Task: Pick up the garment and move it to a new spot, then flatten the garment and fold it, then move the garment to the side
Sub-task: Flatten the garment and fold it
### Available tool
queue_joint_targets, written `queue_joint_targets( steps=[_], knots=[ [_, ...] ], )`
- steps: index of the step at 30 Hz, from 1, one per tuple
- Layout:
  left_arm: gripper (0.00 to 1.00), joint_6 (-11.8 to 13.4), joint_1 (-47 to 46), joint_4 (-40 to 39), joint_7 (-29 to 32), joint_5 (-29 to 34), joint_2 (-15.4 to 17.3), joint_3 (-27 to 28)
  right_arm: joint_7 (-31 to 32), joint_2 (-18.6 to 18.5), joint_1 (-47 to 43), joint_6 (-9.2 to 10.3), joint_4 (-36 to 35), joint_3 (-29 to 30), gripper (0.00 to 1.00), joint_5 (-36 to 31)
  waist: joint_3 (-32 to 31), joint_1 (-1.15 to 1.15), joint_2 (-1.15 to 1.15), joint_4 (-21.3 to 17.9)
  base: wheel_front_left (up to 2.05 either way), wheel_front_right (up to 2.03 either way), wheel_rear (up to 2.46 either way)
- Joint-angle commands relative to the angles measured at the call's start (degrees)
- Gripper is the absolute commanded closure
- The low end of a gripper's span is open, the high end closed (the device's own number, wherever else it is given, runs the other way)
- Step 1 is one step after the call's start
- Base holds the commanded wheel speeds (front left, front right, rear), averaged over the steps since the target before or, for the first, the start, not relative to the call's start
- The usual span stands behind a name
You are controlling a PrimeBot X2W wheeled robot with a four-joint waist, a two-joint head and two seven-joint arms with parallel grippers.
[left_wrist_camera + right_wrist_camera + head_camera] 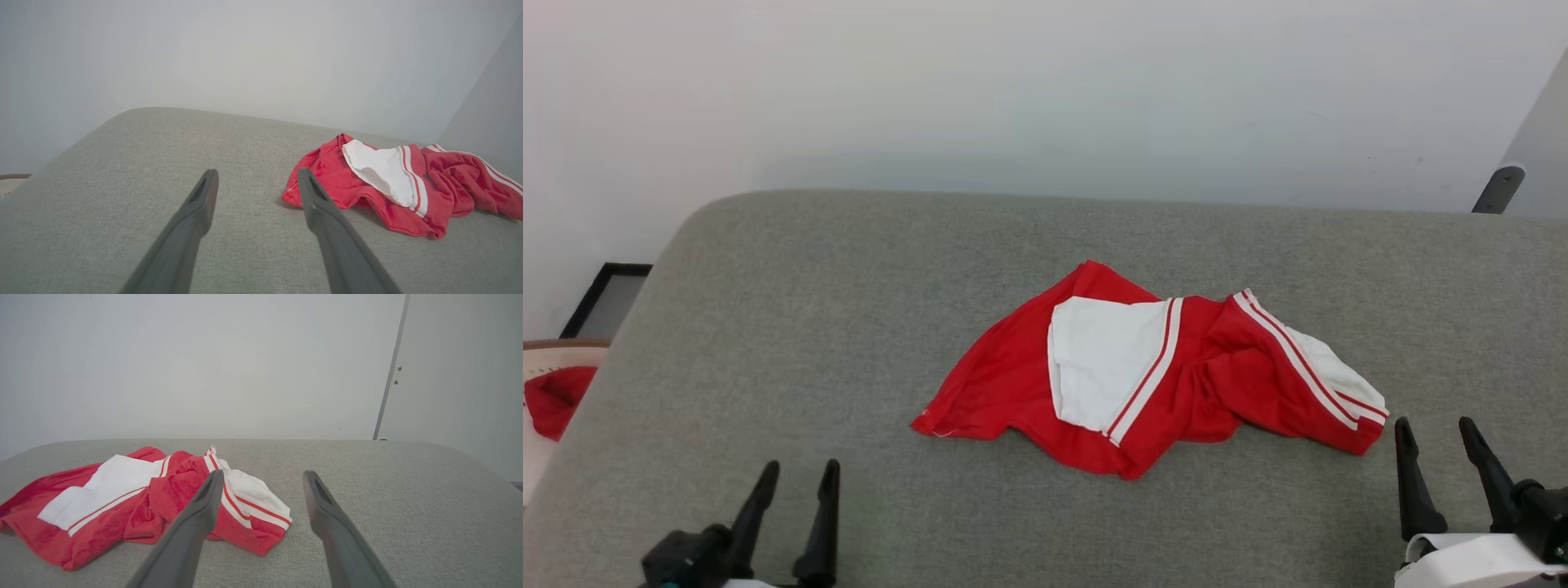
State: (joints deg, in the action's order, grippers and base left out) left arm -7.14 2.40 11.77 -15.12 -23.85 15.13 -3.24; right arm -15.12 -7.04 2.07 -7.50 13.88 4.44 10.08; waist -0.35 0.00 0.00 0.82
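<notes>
Lying well left of garment [1005,384]: red scrap [556,400]

We find the garment [1013,384] on the surface [809,327], left hand [801,465] before it leftward, right hand [1433,421] beside its right end.

Here's the bench [792,327], padded and covered in grey woven fabric, its far corners rounded off; one thing lies on it, the garment [1005,384], a touch right of centre in the head view; it's down in a rumpled heap, flat at the left end, bunched and creased at the right; mostly red cloth, a white sleeve [1098,367] laid over the top with white stripe trim along its edge; a second sleeve [1331,371] crumpled at the right end.
</notes>
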Motion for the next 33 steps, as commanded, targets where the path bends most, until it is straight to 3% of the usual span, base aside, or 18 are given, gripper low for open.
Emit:
queue_joint_targets(
  steps=[1,7,11,14,17,24,28,33],
  knots=[
    [0.00,-0.34,0.59,-0.18,-0.04,0.39,-0.46,0.02,-0.04,-0.29,0.63,0.02,0.22,-0.33,0.00,0.14,0.08,0.00,0.00,0.02,0.00,0.00,0.00],
    [0.00,-0.36,-1.90,-0.54,-0.04,0.19,-1.29,-2.09,-0.04,-0.27,1.18,0.02,0.22,-0.35,0.00,0.26,1.11,0.00,0.00,0.23,0.00,0.00,0.00],
    [0.00,-0.37,-10.83,-1.01,0.90,0.28,1.85,-8.56,-0.04,0.49,2.32,0.02,-0.50,-0.29,0.00,0.44,3.46,0.00,0.00,0.02,0.00,0.00,0.00],
    [0.00,-0.36,-21.32,-0.44,4.93,-1.53,4.15,-14.81,-0.04,1.05,3.66,0.02,-1.17,-0.91,0.00,0.49,6.21,0.00,0.00,-0.83,0.00,0.00,0.00],
    [0.00,-0.34,-31.90,2.14,11.76,-5.38,6.24,-21.68,-0.05,1.51,5.76,0.02,-1.78,-1.79,0.00,0.66,9.72,0.00,0.00,-2.57,0.00,0.00,0.00],
    [0.00,-0.30,-50.54,9.73,35.61,-24.66,8.86,-34.47,-0.04,2.79,9.89,0.02,-2.39,-2.03,0.00,0.88,17.02,0.00,0.00,-7.21,0.00,0.00,0.00],
    [0.00,-0.29,-56.73,15.60,46.77,-33.17,9.11,-37.31,-0.04,3.46,11.01,0.02,-2.22,-2.05,0.00,1.33,18.92,0.00,0.00,-9.17,0.00,0.00,0.00],
    [0.00,-0.29,-61.09,22.03,54.12,-36.27,9.88,-40.32,-0.04,3.94,12.14,0.02,-2.19,-2.60,0.00,1.71,20.45,0.00,0.00,-11.43,0.00,0.00,0.00]
  ],
)
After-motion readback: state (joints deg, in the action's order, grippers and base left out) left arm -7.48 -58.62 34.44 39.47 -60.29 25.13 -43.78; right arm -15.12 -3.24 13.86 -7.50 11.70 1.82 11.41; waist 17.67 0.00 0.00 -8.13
